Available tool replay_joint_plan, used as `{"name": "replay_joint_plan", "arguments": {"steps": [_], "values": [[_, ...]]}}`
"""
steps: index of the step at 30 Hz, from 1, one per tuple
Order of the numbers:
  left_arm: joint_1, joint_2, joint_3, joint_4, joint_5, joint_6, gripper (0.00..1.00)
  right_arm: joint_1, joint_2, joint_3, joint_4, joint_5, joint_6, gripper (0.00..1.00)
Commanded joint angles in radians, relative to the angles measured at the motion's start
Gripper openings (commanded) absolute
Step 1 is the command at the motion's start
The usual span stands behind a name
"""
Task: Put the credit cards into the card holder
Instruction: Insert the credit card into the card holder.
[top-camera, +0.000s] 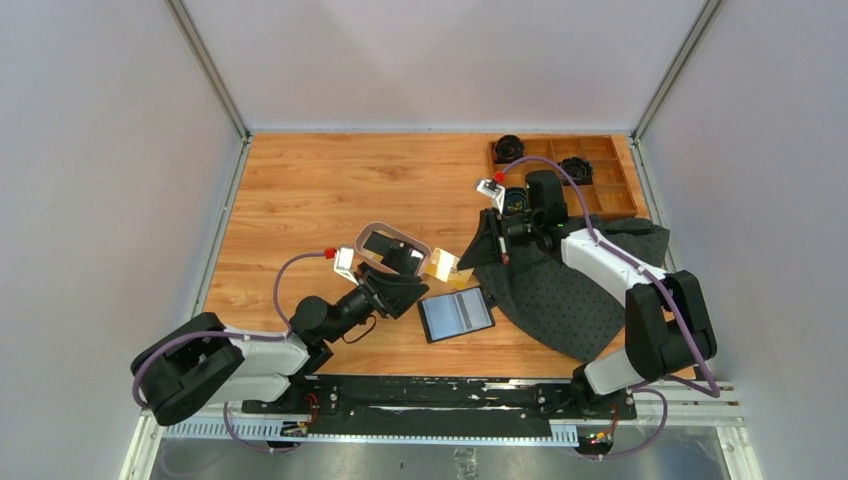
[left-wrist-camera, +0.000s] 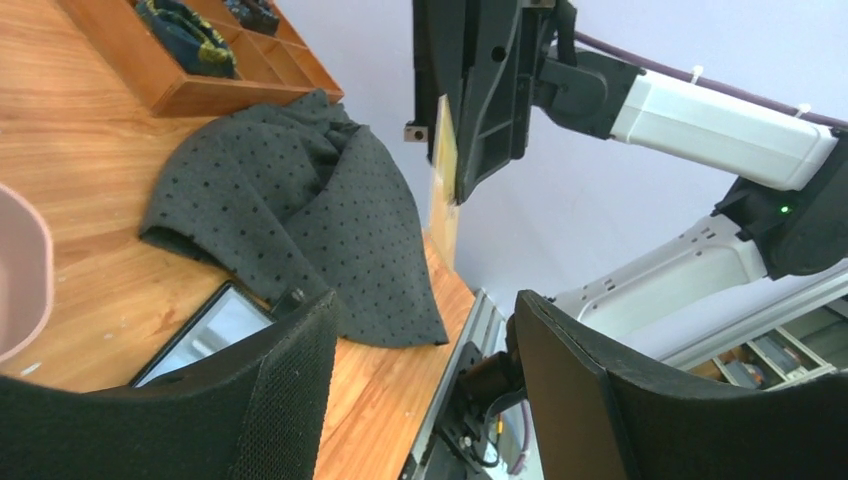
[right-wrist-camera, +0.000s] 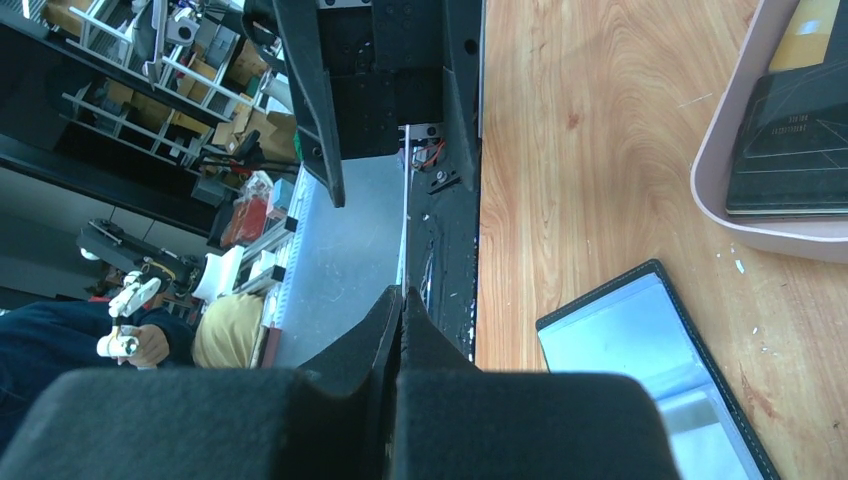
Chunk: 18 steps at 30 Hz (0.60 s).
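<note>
While my right gripper (right-wrist-camera: 403, 296) pinches the thin, flat gold credit card (left-wrist-camera: 444, 218) of plastic edge-on by one end, fingers shut flat on both faces, the card's free end reaches towards my left gripper (left-wrist-camera: 422, 318). That hand's fingers stand apart and hold nothing. I judge the card light, stiff and slick, and likely to pivot if caught by a corner. I would take it flat across both faces, well in from the free short edge.

The open black bifold card holder (top-camera: 455, 313) with grey slots lies on the table below my left hand, slightly to its right. A black card (top-camera: 378, 242) rests in the oval pale-rimmed tray (top-camera: 425, 250) just beyond that hand. A dark dotted cloth (top-camera: 580, 290) lies under my right hand.
</note>
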Motion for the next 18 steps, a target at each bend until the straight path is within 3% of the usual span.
{"name": "replay_joint_plan", "arguments": {"steps": [1, 7, 12, 18], "values": [[-0.013, 0.067, 0.073, 0.143, -0.011, -0.019, 0.66, -0.012, 0.017, -0.010, 0.040, 0.004, 0.035, 0.00], [-0.014, 0.121, 0.123, 0.144, -0.013, -0.020, 0.54, -0.010, 0.022, -0.010, 0.044, 0.002, 0.041, 0.00], [-0.014, 0.162, 0.132, 0.144, -0.009, -0.039, 0.51, -0.011, 0.020, -0.010, 0.048, 0.000, 0.045, 0.00], [-0.014, 0.195, 0.158, 0.144, 0.005, -0.048, 0.35, -0.008, 0.024, -0.012, 0.050, 0.003, 0.048, 0.00]]}}
